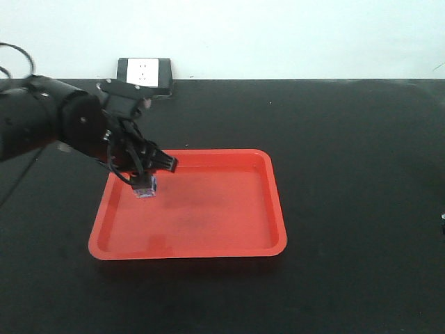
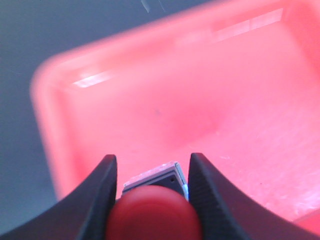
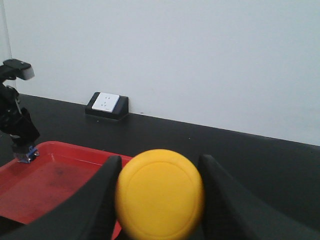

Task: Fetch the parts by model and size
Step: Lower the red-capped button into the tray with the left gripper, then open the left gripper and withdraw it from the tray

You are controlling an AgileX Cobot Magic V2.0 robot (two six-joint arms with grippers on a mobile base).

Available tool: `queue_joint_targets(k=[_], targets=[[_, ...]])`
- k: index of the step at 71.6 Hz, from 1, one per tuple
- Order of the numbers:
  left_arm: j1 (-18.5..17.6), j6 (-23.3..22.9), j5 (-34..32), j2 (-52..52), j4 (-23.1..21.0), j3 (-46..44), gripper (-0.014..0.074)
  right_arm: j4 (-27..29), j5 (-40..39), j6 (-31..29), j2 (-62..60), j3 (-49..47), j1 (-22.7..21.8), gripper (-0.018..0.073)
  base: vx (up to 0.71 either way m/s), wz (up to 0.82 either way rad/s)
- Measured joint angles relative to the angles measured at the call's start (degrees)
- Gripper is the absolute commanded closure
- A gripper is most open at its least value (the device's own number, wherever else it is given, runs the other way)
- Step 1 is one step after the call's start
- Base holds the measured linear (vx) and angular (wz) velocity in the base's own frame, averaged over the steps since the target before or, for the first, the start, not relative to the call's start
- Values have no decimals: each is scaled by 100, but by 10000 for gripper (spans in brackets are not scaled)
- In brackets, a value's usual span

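Fingers [image 3: 102, 192] of the right gripper [image 3: 160, 161] are being pressed against both sides of the yellow switch [image 3: 160, 196]. Its round cap is being shown face-on to the right wrist camera, and its base is being hidden behind the cap. This grasp is being kept outside the front view.

Closest to the left wrist camera, the red switch [image 2: 155, 216] is being clamped by the left gripper [image 2: 151, 167]. Its blurred red cap is being turned towards the lens, and its dark blocky base is being pinched between the two black fingers [image 2: 95, 200].

From the front, that red switch [image 1: 144, 186] is being held by the left gripper [image 1: 144, 179] over the left side of the red tray [image 1: 188, 252], towards its far-left corner. Whether the tray floor is being touched cannot be told.

The tray is being carried by the black table [image 1: 348, 174]. Farther back, a white socket plate in a dark housing [image 1: 144, 73] is being supported at the table's rear edge, against the pale wall [image 1: 292, 35].
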Motion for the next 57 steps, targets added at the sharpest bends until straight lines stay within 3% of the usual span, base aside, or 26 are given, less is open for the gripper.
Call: queue_joint_targets(k=[25,48,57], targets=[[-19,0,-310,784,-26,-14,410,0,0,0,0,0,0,569,0,0],[-19,0,-294,997,-26,-44,78,0,0,0,0,0,0,569,0,0],[-19,0,-255,902,-26,-44,6,0,0,0,0,0,0,569,0,0]])
